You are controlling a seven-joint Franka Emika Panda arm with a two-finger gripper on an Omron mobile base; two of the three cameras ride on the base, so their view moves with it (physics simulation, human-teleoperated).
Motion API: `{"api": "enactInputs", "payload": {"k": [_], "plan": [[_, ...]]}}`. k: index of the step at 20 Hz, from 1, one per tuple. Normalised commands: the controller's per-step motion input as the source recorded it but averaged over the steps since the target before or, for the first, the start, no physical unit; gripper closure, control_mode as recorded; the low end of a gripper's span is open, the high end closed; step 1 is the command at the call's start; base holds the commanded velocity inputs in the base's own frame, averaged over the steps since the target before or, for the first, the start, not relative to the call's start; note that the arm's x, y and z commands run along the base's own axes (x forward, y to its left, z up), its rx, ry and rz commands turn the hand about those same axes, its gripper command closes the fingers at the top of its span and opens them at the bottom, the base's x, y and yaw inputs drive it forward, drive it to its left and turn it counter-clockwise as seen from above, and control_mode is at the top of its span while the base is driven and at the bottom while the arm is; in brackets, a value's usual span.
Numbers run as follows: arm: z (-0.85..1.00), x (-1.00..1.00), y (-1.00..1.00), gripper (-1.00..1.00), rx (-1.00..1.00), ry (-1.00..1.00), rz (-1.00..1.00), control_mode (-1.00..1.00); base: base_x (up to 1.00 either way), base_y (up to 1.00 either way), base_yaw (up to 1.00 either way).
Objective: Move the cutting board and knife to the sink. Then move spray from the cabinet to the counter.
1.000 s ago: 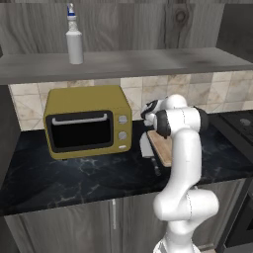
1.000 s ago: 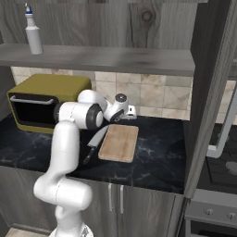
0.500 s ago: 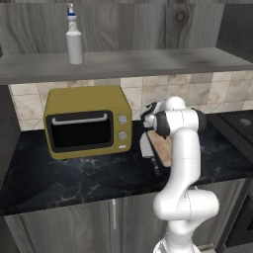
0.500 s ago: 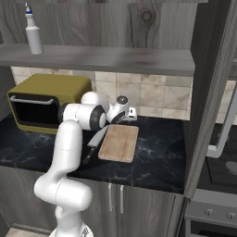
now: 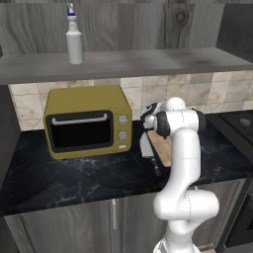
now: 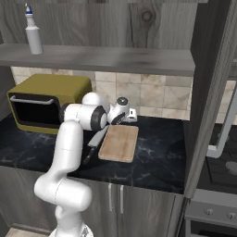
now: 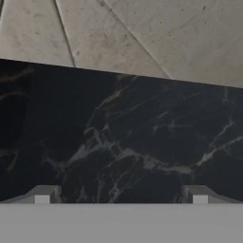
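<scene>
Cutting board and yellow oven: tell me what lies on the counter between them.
The knife lies there, right beside the cutting board on the side toward the oven, handle toward the counter's front edge; the right base view shows it.

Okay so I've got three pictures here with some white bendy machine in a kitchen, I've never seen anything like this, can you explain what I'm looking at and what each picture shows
The white bendy thing is a robot arm standing in a computer-drawn kitchen. Two pictures come from cameras behind it, one on its left and one on its right, so they show the same scene from two sides. The third comes from a camera on its hand, looking along the pincer at the black marble counter and the tiled wall.

On the counter sit a yellow oven, a wooden cutting board, and a knife lying between the two, beside the board. A white spray bottle stands on the grey shelf above.

The pincer is open and holds nothing; it is low over the counter behind the board, near the wall.
</scene>
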Motion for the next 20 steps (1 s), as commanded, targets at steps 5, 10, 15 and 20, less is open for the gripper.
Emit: {"api": "enactInputs", "payload": {"k": [5,10,15,20], "plan": [[-0.18,-0.1,-0.02,-1.0,0.0,0.0,0.0,-1.0,0.0,0.0,0.0],[-0.24,-0.41,-0.08,-1.0,0.0,0.0,0.0,-1.0,0.0,0.0,0.0],[-0.27,-0.53,-0.08,-1.0,0.0,-0.01,0.0,-1.0,0.0,0.0,0.0],[-0.29,-0.53,-0.1,-1.0,0.0,-0.02,0.0,-1.0,0.0,0.0,0.0]]}}
